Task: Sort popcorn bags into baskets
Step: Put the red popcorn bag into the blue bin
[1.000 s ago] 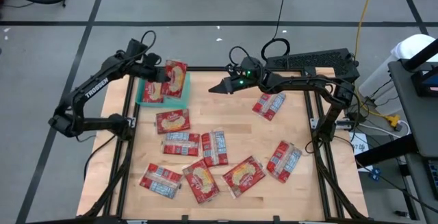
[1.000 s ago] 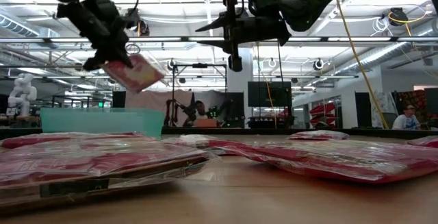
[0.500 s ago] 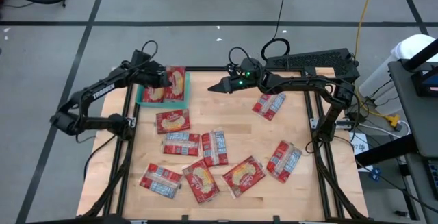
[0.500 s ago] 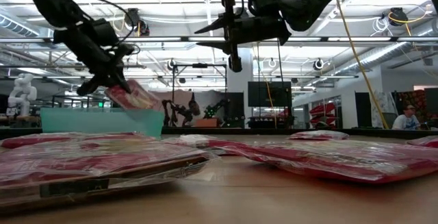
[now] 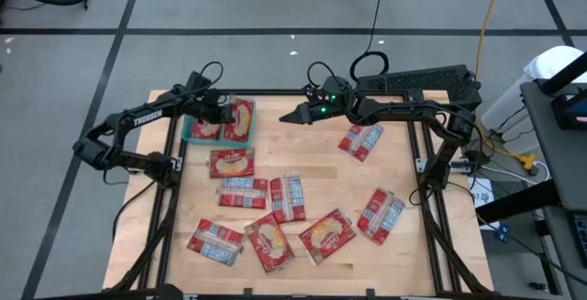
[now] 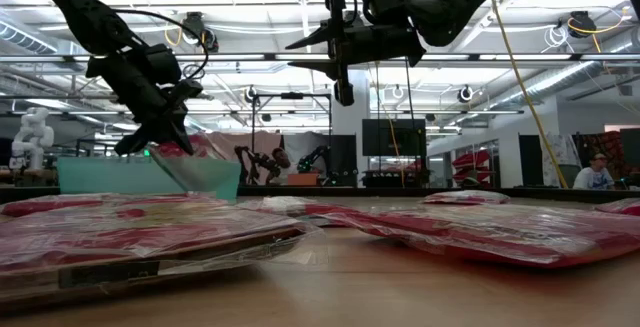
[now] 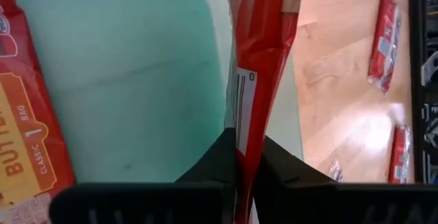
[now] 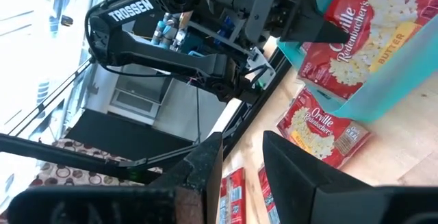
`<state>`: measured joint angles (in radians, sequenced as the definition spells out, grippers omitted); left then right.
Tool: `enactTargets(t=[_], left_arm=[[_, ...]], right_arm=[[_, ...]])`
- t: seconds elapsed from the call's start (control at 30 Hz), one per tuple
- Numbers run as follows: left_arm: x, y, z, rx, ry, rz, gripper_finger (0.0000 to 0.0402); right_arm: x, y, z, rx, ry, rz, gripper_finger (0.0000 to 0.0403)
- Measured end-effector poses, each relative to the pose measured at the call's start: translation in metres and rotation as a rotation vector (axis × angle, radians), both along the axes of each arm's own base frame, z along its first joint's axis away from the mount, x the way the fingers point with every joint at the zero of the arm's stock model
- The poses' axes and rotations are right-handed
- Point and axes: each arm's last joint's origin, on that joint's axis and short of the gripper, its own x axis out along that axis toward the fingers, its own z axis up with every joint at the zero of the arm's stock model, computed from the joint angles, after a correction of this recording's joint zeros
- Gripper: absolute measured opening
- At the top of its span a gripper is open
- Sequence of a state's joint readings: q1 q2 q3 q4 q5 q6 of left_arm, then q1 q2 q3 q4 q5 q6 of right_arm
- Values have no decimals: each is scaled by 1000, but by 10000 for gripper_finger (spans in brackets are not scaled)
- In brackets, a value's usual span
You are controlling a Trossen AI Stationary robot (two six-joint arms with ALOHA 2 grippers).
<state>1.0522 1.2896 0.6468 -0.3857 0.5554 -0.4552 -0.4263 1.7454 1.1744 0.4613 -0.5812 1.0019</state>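
Note:
The teal basket [image 5: 189,131] stands at the table's far left corner. In it lies a red popcorn bag [image 5: 204,127], which the left wrist view shows as a red bag [image 7: 27,128]. My left gripper [image 5: 223,112] is low over the basket, shut on a second popcorn bag [image 5: 241,120]. My right gripper [image 5: 286,116] hangs level above the table's far middle, open, with nothing between its fingers [image 8: 205,162]. Several more bags, such as one near the basket [image 5: 232,162], lie flat on the wooden table. My left gripper pinches one long side of the bag [image 7: 248,125] between its two fingers [image 7: 219,166]. They slant down from the table's left. The bag runs on from the fingers, tilted, with its other side [image 8: 363,39] down inside the basket.
Loose bags lie across the table's middle and near half [image 5: 288,196] [image 5: 326,236] [image 5: 381,216], and one at the far right [image 5: 359,140]. A black frame [image 5: 172,190] borders the table. The basket's rim [image 6: 150,167] stands up at the far left.
My left gripper has come down over the basket and rolled a little, still shut on the bag. The bag has gone from hanging above the basket's rim to lying tilted inside it.

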Motion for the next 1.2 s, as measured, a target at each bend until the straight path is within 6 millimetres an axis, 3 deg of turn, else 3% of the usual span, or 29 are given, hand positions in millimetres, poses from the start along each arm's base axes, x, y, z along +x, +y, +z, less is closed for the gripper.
enactTargets(t=[0.67, 0.83, 1.0, 1.2], left_arm=[[3, 5, -3, -7, 28, 94, 182], [4, 5, 5, -4, 2, 119, 215], [0, 4, 20, 55, 51, 173, 214], [-3, 6, 32, 170, 154, 189, 162]], right_arm=[[0, 0, 0, -10, 0, 2, 100], [0, 0, 0, -2, 2, 1, 100], [0, 0, 0, 4, 3, 0, 100], [0, 0, 0, 5, 3, 0, 100]])
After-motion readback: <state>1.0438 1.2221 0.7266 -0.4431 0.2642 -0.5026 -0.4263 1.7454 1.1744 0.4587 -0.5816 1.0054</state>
